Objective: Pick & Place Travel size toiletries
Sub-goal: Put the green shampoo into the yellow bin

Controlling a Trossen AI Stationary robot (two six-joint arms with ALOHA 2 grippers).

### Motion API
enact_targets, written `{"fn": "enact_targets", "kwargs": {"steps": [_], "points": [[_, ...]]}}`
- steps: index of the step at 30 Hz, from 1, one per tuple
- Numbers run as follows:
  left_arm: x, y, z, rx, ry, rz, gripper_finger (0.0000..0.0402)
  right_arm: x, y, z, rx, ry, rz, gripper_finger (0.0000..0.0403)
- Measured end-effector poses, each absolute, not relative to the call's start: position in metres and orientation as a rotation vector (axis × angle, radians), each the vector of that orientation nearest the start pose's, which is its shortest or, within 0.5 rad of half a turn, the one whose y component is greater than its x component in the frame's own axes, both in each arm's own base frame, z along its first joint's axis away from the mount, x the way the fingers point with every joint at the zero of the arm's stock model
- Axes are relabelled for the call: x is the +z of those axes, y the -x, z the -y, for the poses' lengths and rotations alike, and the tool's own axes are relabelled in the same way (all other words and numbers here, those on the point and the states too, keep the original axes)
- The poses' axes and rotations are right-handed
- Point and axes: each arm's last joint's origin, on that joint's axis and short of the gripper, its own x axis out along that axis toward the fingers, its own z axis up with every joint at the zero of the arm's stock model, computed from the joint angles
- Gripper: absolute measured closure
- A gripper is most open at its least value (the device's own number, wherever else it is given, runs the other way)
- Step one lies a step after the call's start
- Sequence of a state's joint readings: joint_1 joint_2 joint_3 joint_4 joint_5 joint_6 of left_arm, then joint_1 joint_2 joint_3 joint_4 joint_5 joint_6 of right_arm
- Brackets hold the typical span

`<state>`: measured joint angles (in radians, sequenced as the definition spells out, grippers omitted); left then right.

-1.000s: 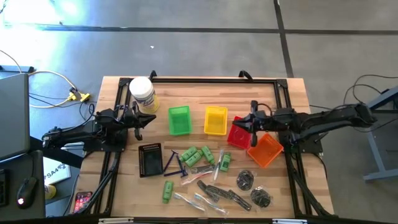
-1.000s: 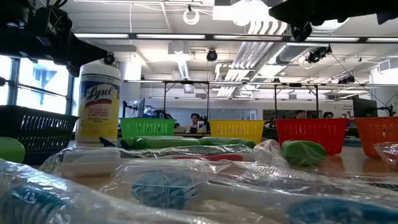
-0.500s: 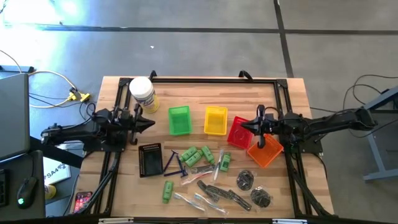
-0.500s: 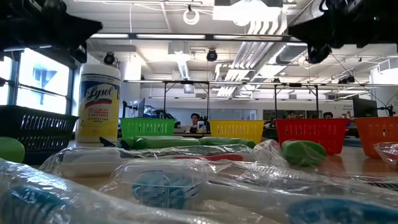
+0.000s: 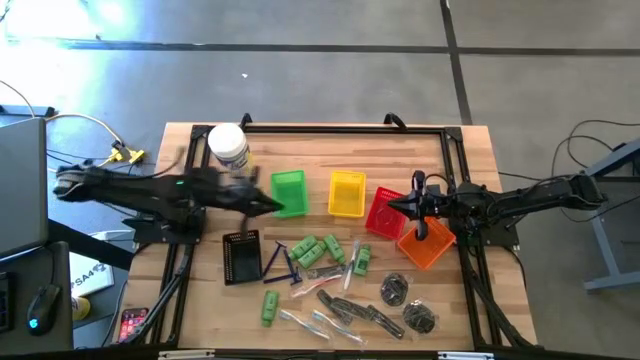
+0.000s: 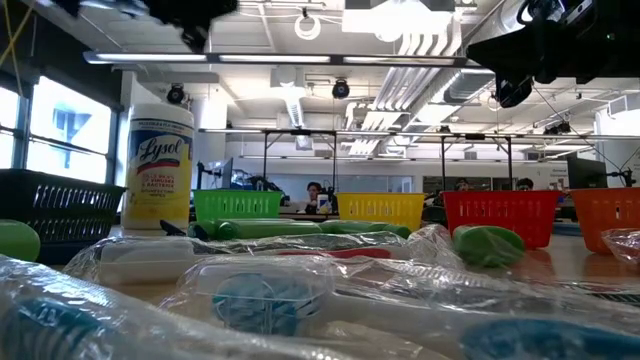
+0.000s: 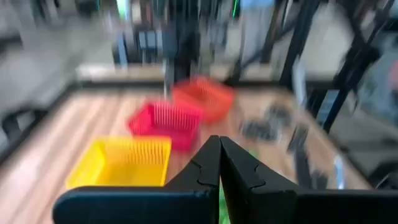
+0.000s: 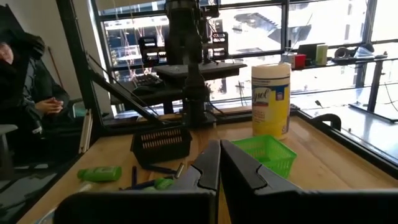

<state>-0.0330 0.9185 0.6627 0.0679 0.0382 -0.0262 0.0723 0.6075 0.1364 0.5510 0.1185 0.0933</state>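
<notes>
Both end effectors are being kept pressed together w/ nothing pinched. Left end effector (image 5: 272, 205) is being carried above the counter (image 5: 450, 150) beside the green basket (image 5: 288, 193), prob. heading for the pile. Right end effector (image 5: 400, 206) is being held over the red basket (image 5: 383, 214), waiting. Toiletries (image 5: 330, 275) are being left loose on the near-centre counter, none sorted yet.
</notes>
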Motion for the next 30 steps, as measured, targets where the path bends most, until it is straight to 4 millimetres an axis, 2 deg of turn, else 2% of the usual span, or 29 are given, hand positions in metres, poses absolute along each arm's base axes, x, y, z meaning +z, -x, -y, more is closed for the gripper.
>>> {"fn": "enact_targets", "kwargs": {"steps": [3,6,9,12,15,18,21,26,30], "points": [[0.294,-0.249,0.009,-0.072,-0.012,-0.374,0.0386,0.204,-0.145,-0.007,-0.04,-0.101,0.081,0.0399],[0.287,-0.289,0.011,-0.099,-0.069,-0.595,0.0354,0.204,-0.145,-0.007,-0.027,-0.1,0.081,0.0399],[0.279,-0.328,0.013,-0.159,-0.094,-0.79,0.0309,0.204,-0.145,-0.008,-0.02,-0.1,0.08,0.0399],[0.275,-0.364,0.017,-0.216,-0.157,-0.921,0.0261,0.204,-0.145,-0.008,-0.018,-0.109,0.08,0.0399],[0.262,-0.394,0.022,-0.297,-0.266,-1.016,0.022,0.204,-0.145,-0.008,-0.012,-0.116,0.079,0.0398],[0.25,-0.413,0.029,-0.383,-0.368,-1.077,0.0192,0.204,-0.145,-0.009,0.009,-0.115,0.077,0.0398],[0.236,-0.425,0.038,-0.465,-0.46,-1.099,0.0181,0.204,-0.145,-0.009,0.008,-0.114,0.076,0.0398],[0.217,-0.434,0.05,-0.557,-0.551,-1.08,0.0179,0.204,-0.145,-0.009,0.009,-0.108,0.075,0.0398],[0.207,-0.441,0.05,-0.559,-0.548,-1.065,0.0179,0.204,-0.145,-0.009,0.009,-0.107,0.076,0.0398]]}}
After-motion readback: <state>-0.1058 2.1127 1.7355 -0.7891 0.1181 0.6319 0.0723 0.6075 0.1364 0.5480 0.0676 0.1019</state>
